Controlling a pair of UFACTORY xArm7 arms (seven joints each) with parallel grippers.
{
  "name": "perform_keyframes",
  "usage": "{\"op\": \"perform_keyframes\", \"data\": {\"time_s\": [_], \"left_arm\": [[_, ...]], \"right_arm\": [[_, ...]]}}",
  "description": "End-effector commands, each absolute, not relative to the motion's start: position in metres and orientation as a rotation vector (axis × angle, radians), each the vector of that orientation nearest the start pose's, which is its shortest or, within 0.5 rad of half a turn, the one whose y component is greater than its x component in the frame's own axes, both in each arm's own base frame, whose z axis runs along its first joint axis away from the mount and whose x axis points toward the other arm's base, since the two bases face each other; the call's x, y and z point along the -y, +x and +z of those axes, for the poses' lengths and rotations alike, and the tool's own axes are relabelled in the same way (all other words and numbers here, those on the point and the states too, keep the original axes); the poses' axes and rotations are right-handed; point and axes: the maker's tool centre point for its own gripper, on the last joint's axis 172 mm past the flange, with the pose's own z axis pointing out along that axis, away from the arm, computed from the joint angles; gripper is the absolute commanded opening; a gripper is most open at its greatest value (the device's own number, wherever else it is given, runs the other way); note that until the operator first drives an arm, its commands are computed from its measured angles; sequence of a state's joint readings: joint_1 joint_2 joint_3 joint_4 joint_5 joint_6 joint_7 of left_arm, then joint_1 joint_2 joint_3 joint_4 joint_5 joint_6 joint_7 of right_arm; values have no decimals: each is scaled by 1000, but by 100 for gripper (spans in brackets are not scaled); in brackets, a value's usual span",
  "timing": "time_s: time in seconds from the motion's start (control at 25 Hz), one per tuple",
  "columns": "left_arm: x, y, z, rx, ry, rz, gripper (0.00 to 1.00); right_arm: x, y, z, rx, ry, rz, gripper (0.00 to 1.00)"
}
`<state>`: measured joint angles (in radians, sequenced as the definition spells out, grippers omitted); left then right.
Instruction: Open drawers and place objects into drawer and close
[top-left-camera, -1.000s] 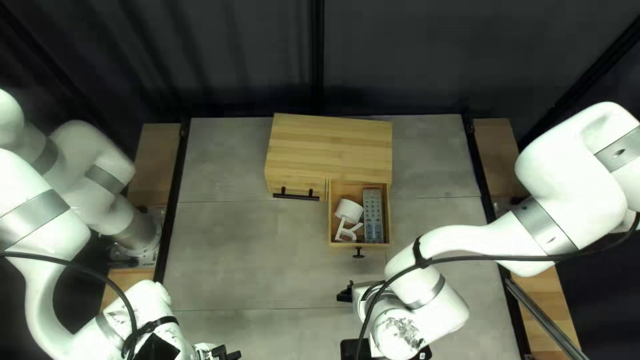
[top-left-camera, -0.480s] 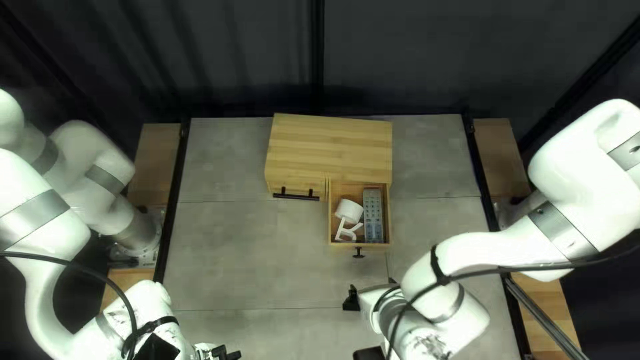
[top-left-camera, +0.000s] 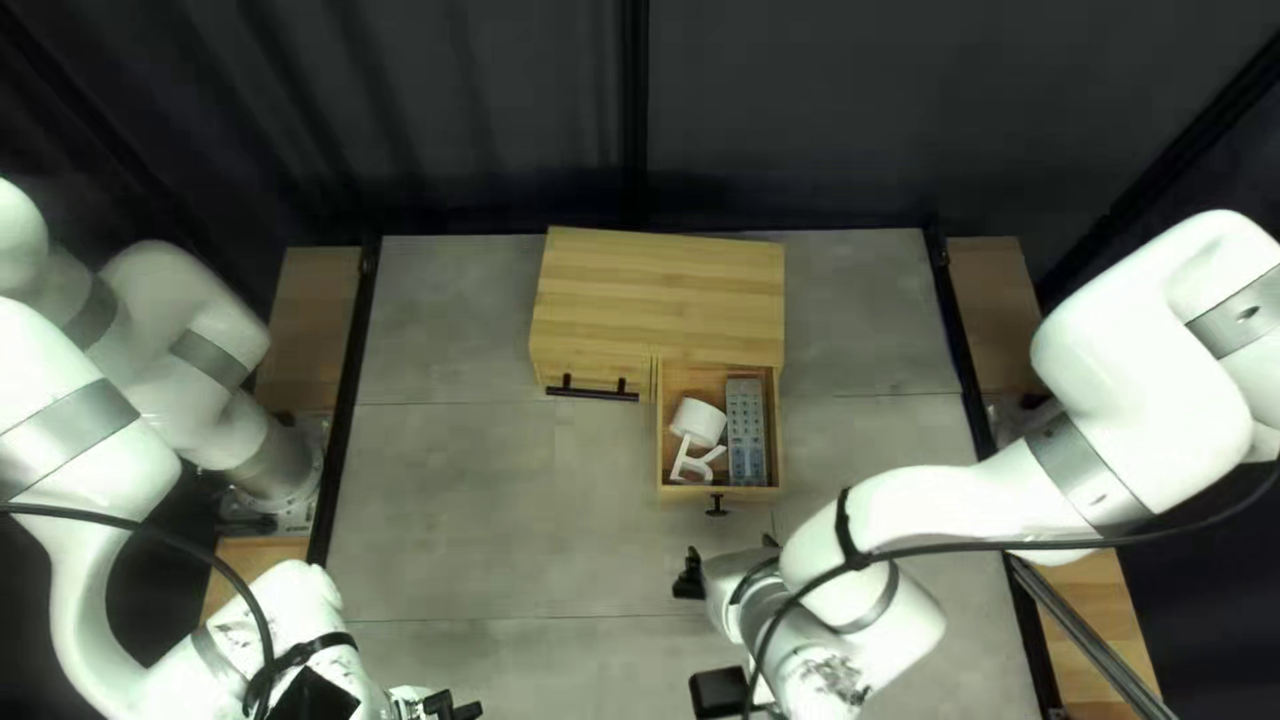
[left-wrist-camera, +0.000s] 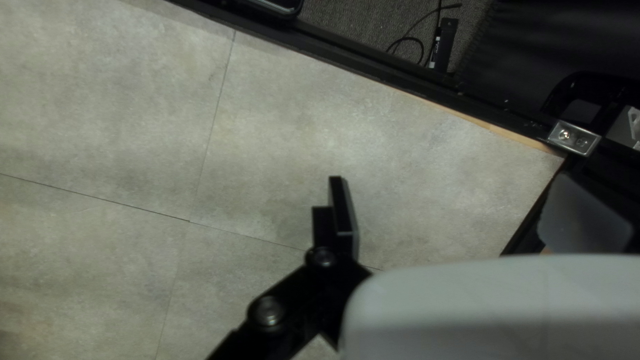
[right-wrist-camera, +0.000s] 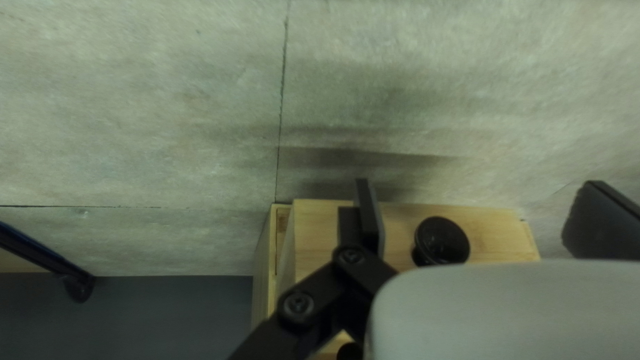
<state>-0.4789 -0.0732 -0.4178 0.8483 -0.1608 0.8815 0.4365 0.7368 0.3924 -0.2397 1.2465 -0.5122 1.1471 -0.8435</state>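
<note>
In the top left view my right gripper (top-left-camera: 730, 559) is on the near side of the pulled-out drawer (top-left-camera: 720, 491) and its black knob (top-left-camera: 718, 507). That drawer holds a white cylinder (top-left-camera: 699, 422), a white letter R (top-left-camera: 691, 463) and a grey remote (top-left-camera: 747, 440). Seen from the right wrist, the knob (right-wrist-camera: 443, 240) lies between the wide-apart fingers of the right gripper (right-wrist-camera: 483, 215), untouched. My left gripper (top-left-camera: 451, 707) is low at the near edge; in its wrist view the left gripper (left-wrist-camera: 460, 207) stands open over bare table, holding nothing.
The wooden cabinet (top-left-camera: 660, 294) stands near the table's far edge. Its other drawer (top-left-camera: 590, 374) is closed and carries a black bar handle (top-left-camera: 591, 391). A black rail (left-wrist-camera: 373, 67) borders the table beyond the left gripper.
My right gripper has swung rightward and back, and is now slightly closer to the drawer, with both fingertips showing beside the wrist. The left arm and the drawer have stayed still.
</note>
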Motion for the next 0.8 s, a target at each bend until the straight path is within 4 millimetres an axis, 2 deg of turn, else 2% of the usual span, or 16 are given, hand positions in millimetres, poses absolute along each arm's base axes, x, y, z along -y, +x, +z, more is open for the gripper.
{"op": "perform_keyframes", "data": {"time_s": [0.04, 0.48, 0.8], "left_arm": [[356, 256, 150, -1874, -2647, -20, 100], [356, 256, 150, -1874, -2647, -20, 100], [356, 256, 150, -1874, -2647, -20, 100]], "right_arm": [[-132, 484, 112, -1888, 1838, -507, 100], [-138, 480, 126, -1885, 1912, -558, 100], [-139, 482, 115, -1908, 1964, -577, 100]]}}
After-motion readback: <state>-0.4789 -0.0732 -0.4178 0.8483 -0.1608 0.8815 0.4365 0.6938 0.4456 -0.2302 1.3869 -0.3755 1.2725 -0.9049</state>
